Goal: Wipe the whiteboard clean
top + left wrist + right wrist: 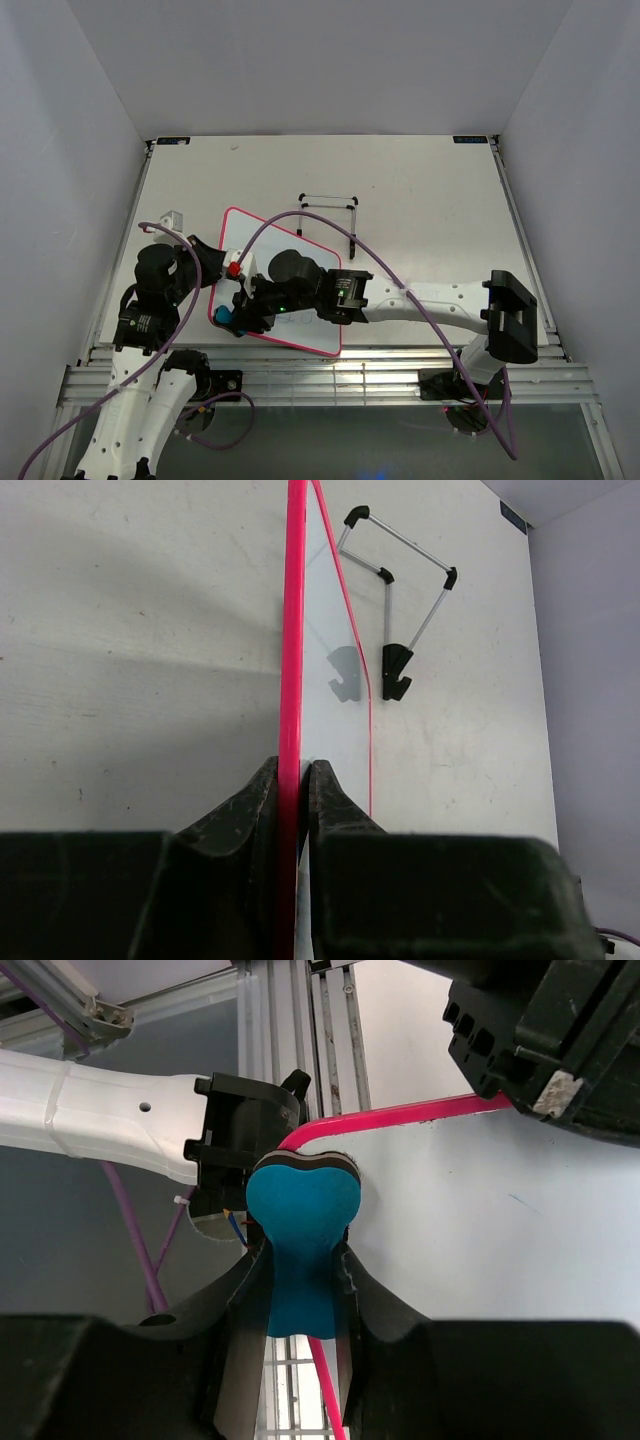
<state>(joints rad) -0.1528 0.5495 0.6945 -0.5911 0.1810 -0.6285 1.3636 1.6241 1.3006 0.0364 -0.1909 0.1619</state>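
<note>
At the whiteboard's [480, 1220] near-left corner: right pincer [303, 1260] pinched on the waist of the blue eraser [303, 1210], whose dark-padded head sits over the rounded pink frame corner.
Other arm: left pincer [298, 780] pressed onto the left frame edge, one finger each side, bracing it.
Where the whiteboard is: on the near-left part of the counter [420, 200], skewed, between the two arms. It does not lie flat but is tipped up at the held edge.
Face: mostly white in the right wrist view, with one faint bluish fleck right of the eraser. From above, the part under the right arm is hidden.
Further out: wire stand [330, 200] just beyond the far edge, apart from it; purple cable [290, 216] arching over the face.
Step in hand (judged): wiping the corner, likely early in the job.
Doing it well: lay the pad flat on the face, not riding the frame. Stroke inward from the corner toward the fleck in overlapping passes. Press lightly enough that the frame does not twist in the left grip.
</note>
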